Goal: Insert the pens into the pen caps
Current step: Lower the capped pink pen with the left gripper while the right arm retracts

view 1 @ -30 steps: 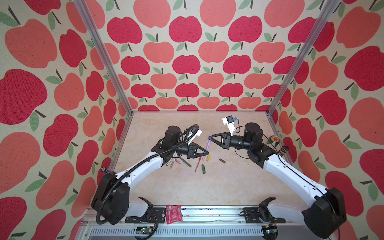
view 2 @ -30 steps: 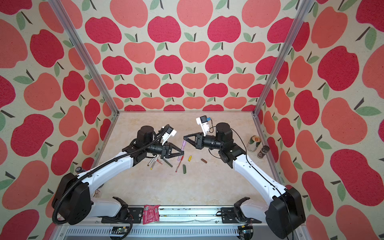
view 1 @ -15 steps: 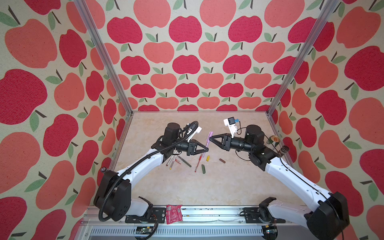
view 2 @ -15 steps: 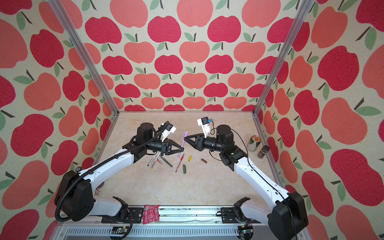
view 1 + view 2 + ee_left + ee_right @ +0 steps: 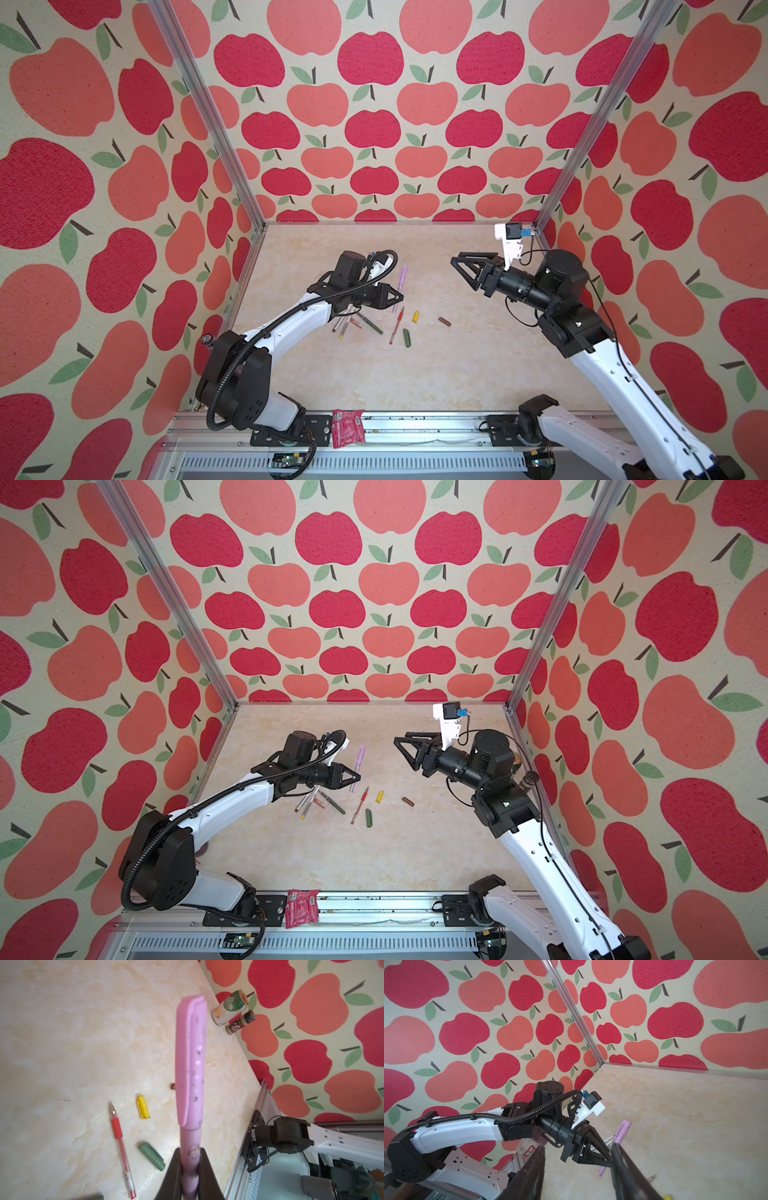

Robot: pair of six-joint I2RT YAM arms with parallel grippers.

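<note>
— How was the lilac pen (image 5: 190, 1138) found to be held?

— It was seen clenched by its barrel between the dark, wedge-shaped jaws of the left gripper (image 5: 401, 297), left of the table's middle, with its capped end pointed toward the far wall. The lilac cap (image 5: 191, 1053) was seated on it. The cap was smooth matte plastic, flecked with dark specks, with a flat clip along one side.

— Could any writing be read?

— A small mark was noted on the barrel just by the jaws, but it was too blurred to read. A can (image 5: 230, 1007) with a green and white label and a dark-lidded spice jar (image 5: 240, 1022) were seen by the right wall. A red packet (image 5: 348, 428) was seen on the near rail. None of their print could be made out.

— And the right gripper (image 5: 578, 1146)?

— It was seen released, its jaws spread with nothing between them. It was placed well apart to the right of the pen and pointed leftward toward it.

— What was seen lying on the table (image 5: 332, 374)?

— On the marbled beige top, just nearer than the left gripper, three pieces were seen lying loose: a clear-barrelled red pen (image 5: 397, 326), a yellow cap (image 5: 415, 316) and a ribbed green cap (image 5: 407, 337). A brown cap (image 5: 444, 321) was seen farther right. None of them was touched by either gripper.
</note>
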